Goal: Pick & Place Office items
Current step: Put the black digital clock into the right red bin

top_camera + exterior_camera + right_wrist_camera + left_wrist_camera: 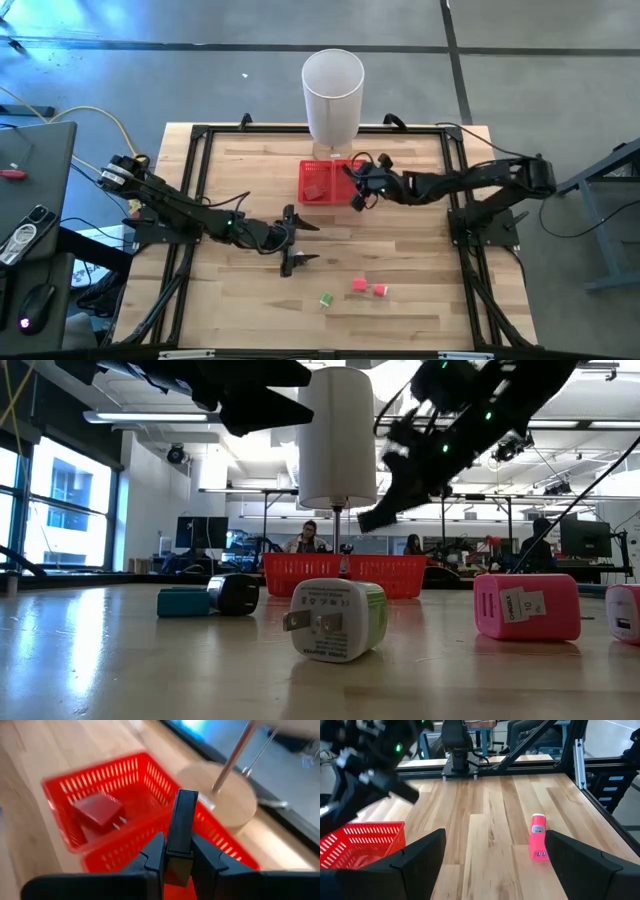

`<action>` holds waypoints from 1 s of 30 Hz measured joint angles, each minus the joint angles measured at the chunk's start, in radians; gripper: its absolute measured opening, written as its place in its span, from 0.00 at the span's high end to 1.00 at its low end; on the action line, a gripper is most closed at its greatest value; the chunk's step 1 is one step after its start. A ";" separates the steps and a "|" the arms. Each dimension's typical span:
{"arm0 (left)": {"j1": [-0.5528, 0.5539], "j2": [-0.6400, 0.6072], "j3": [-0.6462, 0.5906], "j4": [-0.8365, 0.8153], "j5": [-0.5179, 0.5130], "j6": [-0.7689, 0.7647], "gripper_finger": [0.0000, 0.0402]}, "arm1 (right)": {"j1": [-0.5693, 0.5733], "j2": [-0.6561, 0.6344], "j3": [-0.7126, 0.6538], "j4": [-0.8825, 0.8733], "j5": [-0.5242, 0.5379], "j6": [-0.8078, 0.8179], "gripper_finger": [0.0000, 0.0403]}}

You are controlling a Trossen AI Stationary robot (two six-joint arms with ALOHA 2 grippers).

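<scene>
Right hand [179, 851] pinched on a black plug [181, 827] (a red plug [98, 810] in the basket [125, 780] below), left hand [292, 241] wide open, empty, above the worktop [400, 250]

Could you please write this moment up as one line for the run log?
right gripper: shut on dark piece, over red tray | left gripper: open, mid-table | in tray: red piece | on table: pink piece, green-white piece
</scene>
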 joint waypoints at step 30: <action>0.000 0.001 0.000 -0.008 0.000 0.000 0.17 | -0.126 0.252 0.001 0.197 -0.141 0.009 0.65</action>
